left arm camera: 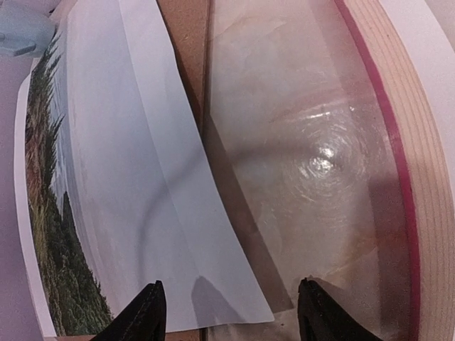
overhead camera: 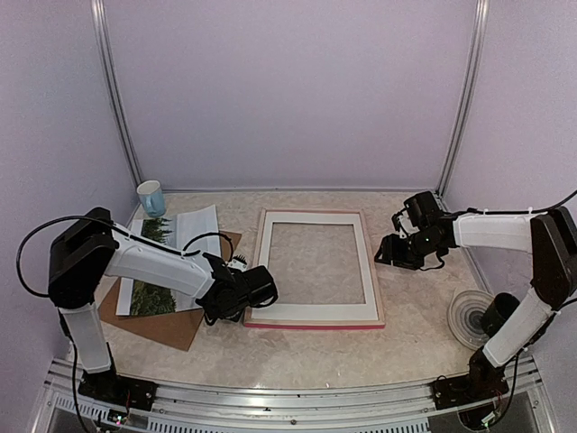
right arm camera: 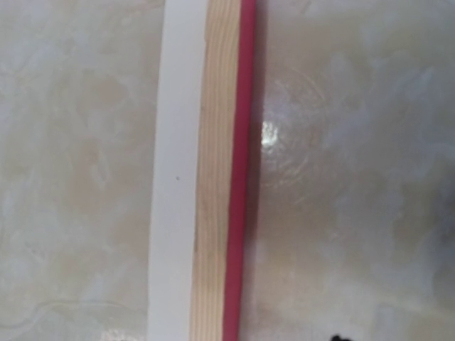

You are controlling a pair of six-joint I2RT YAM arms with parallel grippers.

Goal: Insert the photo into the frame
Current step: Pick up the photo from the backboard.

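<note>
A robot test booth in a lab.
Plain pale walls (overhead camera: pixel 288 90) close me in on 3 sides, with metal poles (overhead camera: pixel 115 99) at the back corners; my left arm (overhead camera: pixel 153 260) and right arm (overhead camera: pixel 505 230) stand on a metal rail (overhead camera: pixel 270 397) along the marble-patterned table (overhead camera: pixel 315 347).

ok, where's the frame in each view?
Top external: the frame lies mid-table, pink edge towards the arm bases.
Left wrist: the frame runs down the right edge, pale wood with a pink strip.
Right wrist: the frame is a vertical wood-and-pink rail near centre.
Shared landmark: the marbled beige tabletop beside the pink edge.
</note>
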